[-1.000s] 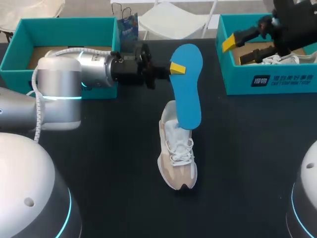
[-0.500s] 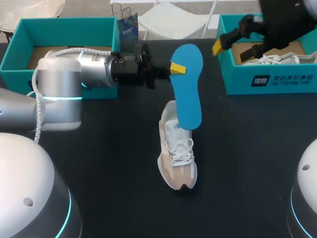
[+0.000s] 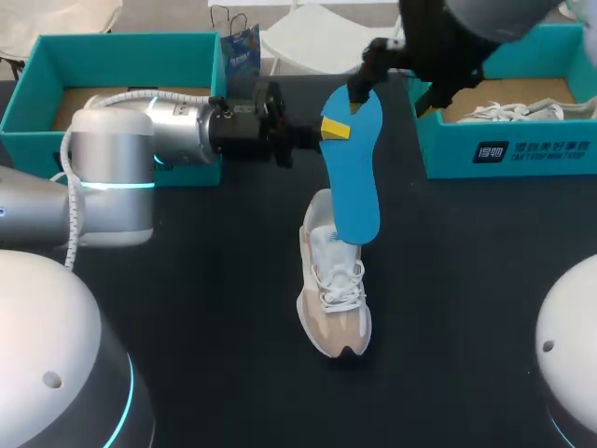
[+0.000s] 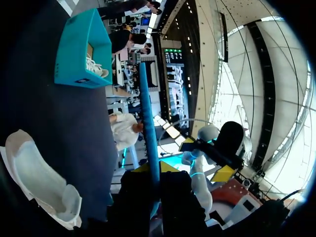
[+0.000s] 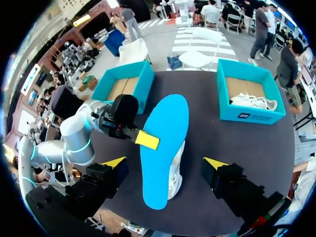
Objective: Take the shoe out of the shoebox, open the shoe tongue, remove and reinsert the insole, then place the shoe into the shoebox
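In the head view, locate the left gripper (image 3: 325, 129) just above the centre of the frame. Its jaws are clamped on the upper left edge of the blue insole (image 3: 354, 168), with one yellow tip lying on the insole's face. The left wrist view confirms the hold: the insole (image 4: 149, 123) appears edge-on between the two tips of the left gripper (image 4: 156, 169) and runs straight ahead of them. The insole's lower end overlaps the heel opening of the shoe (image 3: 334, 294); you cannot tell whether the two touch. The shoe stands upright on the dark table (image 3: 466, 299) at the centre of the frame, toe toward the lower edge. The right gripper (image 3: 394, 86) hangs at the top centre, by the insole's upper end. The right wrist view shows the right gripper (image 5: 165, 163) with jaws spread wide and holding nothing, the insole (image 5: 163, 148) and shoe (image 5: 177, 169) lying under the gap. The left shoebox (image 3: 126, 56) sits at the upper left. The right shoebox (image 3: 504, 154), at the upper right, contains a second shoe (image 3: 513, 112).
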### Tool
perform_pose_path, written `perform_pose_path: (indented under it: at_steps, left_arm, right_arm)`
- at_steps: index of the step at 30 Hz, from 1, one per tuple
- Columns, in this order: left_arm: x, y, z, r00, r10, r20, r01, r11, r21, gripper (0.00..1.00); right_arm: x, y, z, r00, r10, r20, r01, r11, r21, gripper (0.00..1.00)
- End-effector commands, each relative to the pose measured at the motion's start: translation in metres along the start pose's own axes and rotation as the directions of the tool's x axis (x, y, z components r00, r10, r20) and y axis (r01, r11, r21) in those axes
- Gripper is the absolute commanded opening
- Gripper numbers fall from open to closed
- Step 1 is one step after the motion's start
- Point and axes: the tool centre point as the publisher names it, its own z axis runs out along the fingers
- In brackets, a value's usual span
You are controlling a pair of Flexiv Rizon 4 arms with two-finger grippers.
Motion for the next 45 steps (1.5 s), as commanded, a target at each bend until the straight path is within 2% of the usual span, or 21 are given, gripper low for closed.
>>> perform_pose_path:
  at_steps: [1,4,8,45]
  left_arm:
    - [0.000,0.000,0.000,1.000,0.000,0.000,0.000,1.000,-0.002,0.00]
    - [0.000,0.000,0.000,1.000,0.000,0.000,0.000,1.000,-0.002,0.00]
    - [0.000,0.000,0.000,1.000,0.000,0.000,0.000,1.000,-0.002,0.00]
    - [0.000,0.000,0.000,1.000,0.000,0.000,0.000,1.000,-0.002,0.00]
  right_arm:
    - [0.010,0.008,-0.005,0.941,-0.011,0.337,0.001,1.000,0.031,1.00]
    - [0.012,0.008,-0.010,0.925,-0.014,0.379,0.004,1.000,0.026,1.00]
    - [0.019,0.009,-0.017,0.935,-0.033,0.354,0.024,0.999,0.030,1.00]
    - [0.019,0.009,-0.017,0.935,-0.033,0.354,0.024,0.999,0.030,1.00]
